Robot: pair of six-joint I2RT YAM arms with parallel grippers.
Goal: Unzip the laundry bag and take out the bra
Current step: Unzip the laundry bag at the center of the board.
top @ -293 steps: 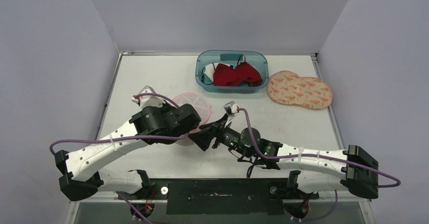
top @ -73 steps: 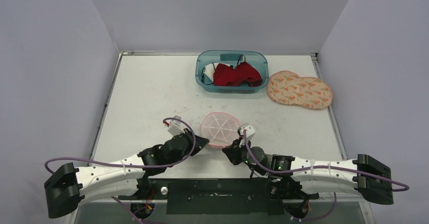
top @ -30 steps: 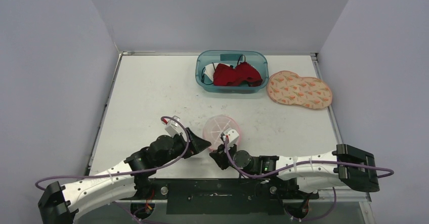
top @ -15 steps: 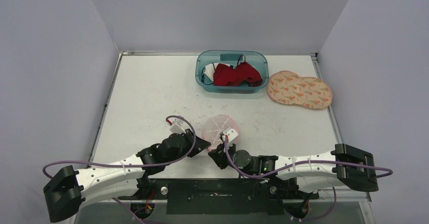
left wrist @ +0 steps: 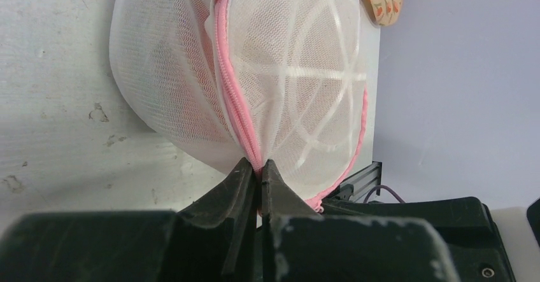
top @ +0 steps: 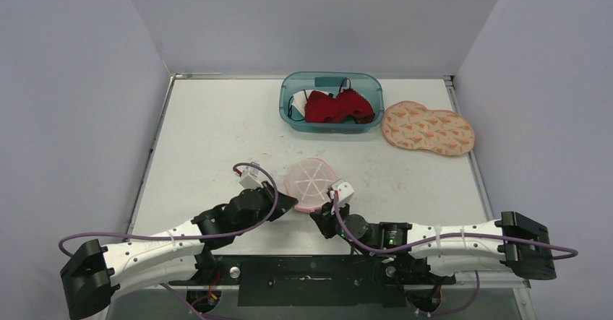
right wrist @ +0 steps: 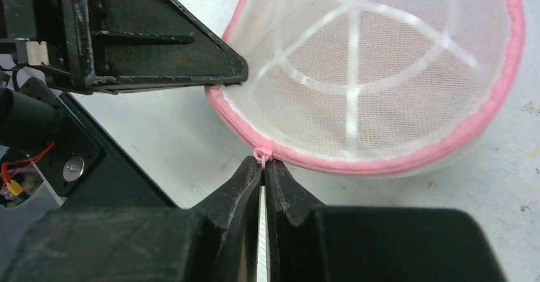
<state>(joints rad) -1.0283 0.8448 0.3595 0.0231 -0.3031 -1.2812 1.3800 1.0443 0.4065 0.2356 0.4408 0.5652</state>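
Round white mesh laundry bag with pink zip trim (top: 309, 183) sits at the front of the white counter (top: 217, 132), between both arms. Left pincer (left wrist: 260, 164) is clamped on the zip seam, probably as an anchor. Right pincer (right wrist: 262, 161) pinches the little pink zipper tab (right wrist: 262, 152) to pull. Bra presumably inside.

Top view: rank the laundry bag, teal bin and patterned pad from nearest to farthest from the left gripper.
1. laundry bag, pinched by the left gripper, just to its right.
2. teal bin, far edge, centre.
3. patterned pad, far right corner.
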